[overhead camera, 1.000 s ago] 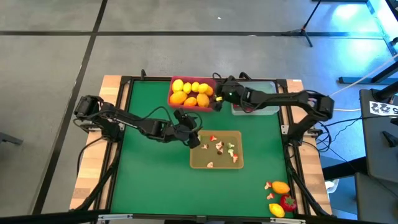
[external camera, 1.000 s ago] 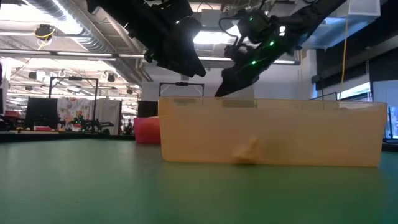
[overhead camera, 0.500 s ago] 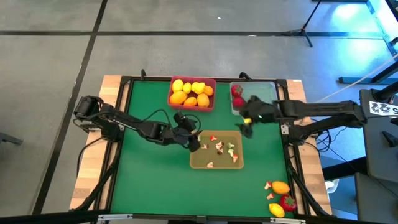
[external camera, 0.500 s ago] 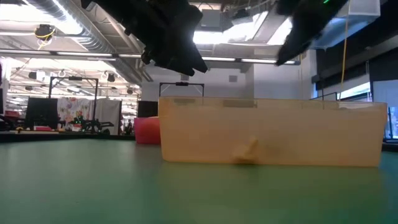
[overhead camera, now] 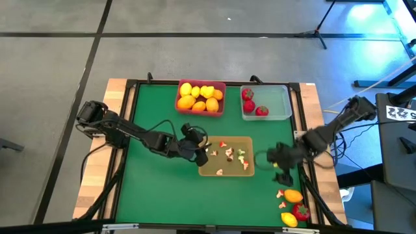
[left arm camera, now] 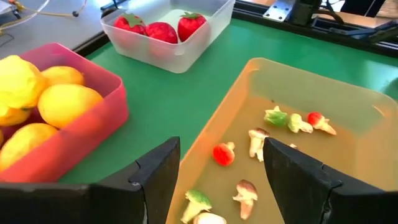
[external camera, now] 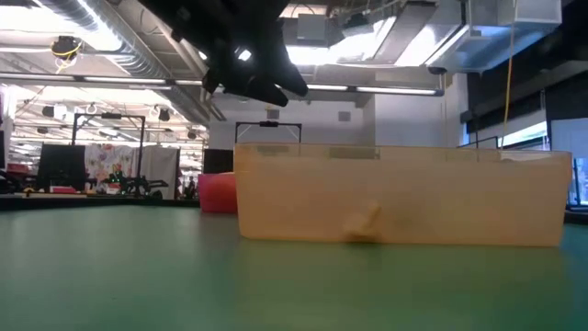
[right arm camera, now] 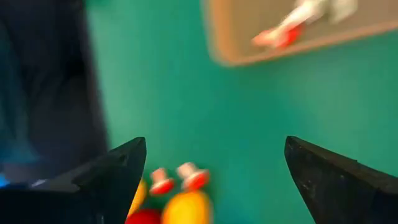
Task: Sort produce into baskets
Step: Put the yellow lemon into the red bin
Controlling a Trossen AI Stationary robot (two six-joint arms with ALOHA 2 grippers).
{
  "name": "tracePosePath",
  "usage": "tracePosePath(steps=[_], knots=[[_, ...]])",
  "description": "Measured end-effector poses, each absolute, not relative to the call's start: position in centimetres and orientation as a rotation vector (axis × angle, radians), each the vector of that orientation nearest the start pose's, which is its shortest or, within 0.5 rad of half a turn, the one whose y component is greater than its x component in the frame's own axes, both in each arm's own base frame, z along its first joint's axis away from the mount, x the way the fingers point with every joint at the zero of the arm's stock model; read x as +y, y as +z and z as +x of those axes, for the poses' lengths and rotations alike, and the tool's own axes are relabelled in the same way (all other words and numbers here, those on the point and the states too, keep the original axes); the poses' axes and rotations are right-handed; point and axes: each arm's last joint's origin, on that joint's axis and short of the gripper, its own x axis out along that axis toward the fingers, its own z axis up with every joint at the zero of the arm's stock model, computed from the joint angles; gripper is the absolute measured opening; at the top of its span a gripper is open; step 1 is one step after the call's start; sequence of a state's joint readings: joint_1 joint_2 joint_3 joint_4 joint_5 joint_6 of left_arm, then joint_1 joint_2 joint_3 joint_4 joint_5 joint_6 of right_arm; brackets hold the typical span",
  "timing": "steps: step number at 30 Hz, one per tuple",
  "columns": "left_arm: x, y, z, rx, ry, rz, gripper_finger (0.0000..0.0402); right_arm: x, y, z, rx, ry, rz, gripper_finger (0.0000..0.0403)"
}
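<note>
The pink-red basket (overhead camera: 200,97) at the far edge holds several yellow and orange lemon-like fruits. To its right, the clear basket (overhead camera: 276,104) holds three red fruits (left arm camera: 163,30). The tan basket (overhead camera: 225,170) at mid-table holds several small mushroom-like bits (left arm camera: 256,142). Loose produce (overhead camera: 292,205) lies at the near right corner. My left gripper (overhead camera: 201,152) hovers open over the tan basket's left rim (left arm camera: 205,143) with nothing between its fingers. My right gripper (overhead camera: 281,168) hangs open above the mat, between the tan basket and the loose produce (right arm camera: 177,199).
A black frame (overhead camera: 130,130) borders the green mat (overhead camera: 156,188). The mat's near left part is bare. In the low view the tan basket's wall (external camera: 395,198) fills the middle, with my left gripper (external camera: 262,81) above it.
My right gripper has swung from over the far baskets toward the table's near right corner, rising a little and tipping to point down; it stays open. My left gripper has shifted slightly toward the near edge and rolled about its own axis.
</note>
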State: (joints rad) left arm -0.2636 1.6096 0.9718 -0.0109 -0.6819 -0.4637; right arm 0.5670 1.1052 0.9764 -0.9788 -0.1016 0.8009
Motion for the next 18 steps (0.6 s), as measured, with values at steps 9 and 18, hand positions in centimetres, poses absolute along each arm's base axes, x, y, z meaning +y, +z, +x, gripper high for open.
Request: tracePosePath(steps=[9,18], knots=[[-7.3,21.5,32.7,0.465,0.522,-0.173,0.0225,16.6,24.7,14.7,1.565,0.071,0.465,0.0364],[-7.3,21.5,32.7,0.464,0.523,-0.175,0.0225,20.4,21.5,13.0,1.72,-0.021,0.361,0.0347]])
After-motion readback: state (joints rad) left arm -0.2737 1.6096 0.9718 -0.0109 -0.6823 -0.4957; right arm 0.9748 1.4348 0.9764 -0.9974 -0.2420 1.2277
